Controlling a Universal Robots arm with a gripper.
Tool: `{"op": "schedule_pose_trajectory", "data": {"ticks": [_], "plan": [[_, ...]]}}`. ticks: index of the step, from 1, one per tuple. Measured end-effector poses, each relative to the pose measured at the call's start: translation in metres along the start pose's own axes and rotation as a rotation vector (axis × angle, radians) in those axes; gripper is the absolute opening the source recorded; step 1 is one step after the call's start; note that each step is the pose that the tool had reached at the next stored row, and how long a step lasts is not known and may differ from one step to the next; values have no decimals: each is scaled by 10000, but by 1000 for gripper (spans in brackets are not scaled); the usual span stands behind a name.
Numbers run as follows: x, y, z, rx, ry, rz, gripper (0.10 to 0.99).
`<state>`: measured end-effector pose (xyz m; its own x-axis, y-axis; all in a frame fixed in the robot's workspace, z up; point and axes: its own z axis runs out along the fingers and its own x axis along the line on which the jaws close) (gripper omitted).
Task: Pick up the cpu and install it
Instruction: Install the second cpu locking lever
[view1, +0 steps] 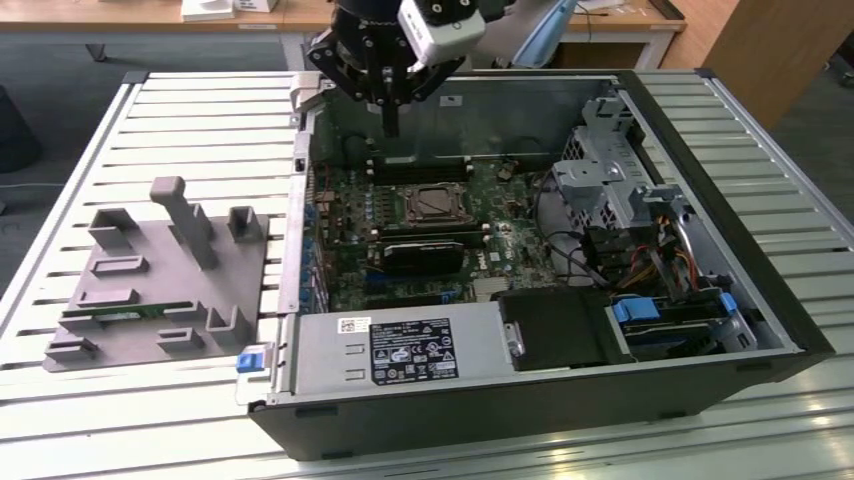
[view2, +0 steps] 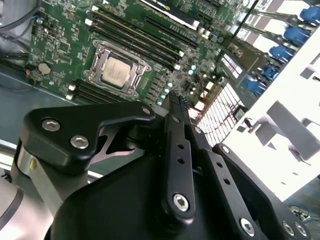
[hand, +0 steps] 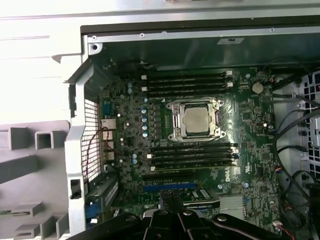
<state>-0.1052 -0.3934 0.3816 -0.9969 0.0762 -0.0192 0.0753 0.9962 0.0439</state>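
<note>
The cpu (view1: 434, 203) lies flat in the metal-framed socket on the green motherboard (view1: 514, 240) inside the open computer case (view1: 747, 300). Its silvery top plate faces up in both wrist views (view2: 116, 70) (hand: 196, 119), with memory slots on two sides of the socket. My gripper (view1: 390, 125) hangs above the far part of the case, away from the socket, and holds nothing. Its black fingers are shut together in the second wrist view (view2: 176, 102) and in the first wrist view (hand: 170, 199).
A grey fixture tray (view1: 147, 290) with posts and a green memory stick (view1: 114, 314) sits at the exterior view's left on the slatted table (view1: 80, 150). Inside the case are a black expansion card (view1: 420, 255), a power supply (view1: 400, 350) and a drive cage (view1: 607, 170) with cables.
</note>
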Motion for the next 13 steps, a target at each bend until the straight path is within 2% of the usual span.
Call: {"op": "schedule_pose_trajectory", "data": {"ticks": [4, 9, 13], "plan": [[-89, 15, 66, 3, 43, 3, 106], [-250, 45, 138, 9, 136, 7, 106], [-320, 61, 215, 11, 174, 8, 106]]}}
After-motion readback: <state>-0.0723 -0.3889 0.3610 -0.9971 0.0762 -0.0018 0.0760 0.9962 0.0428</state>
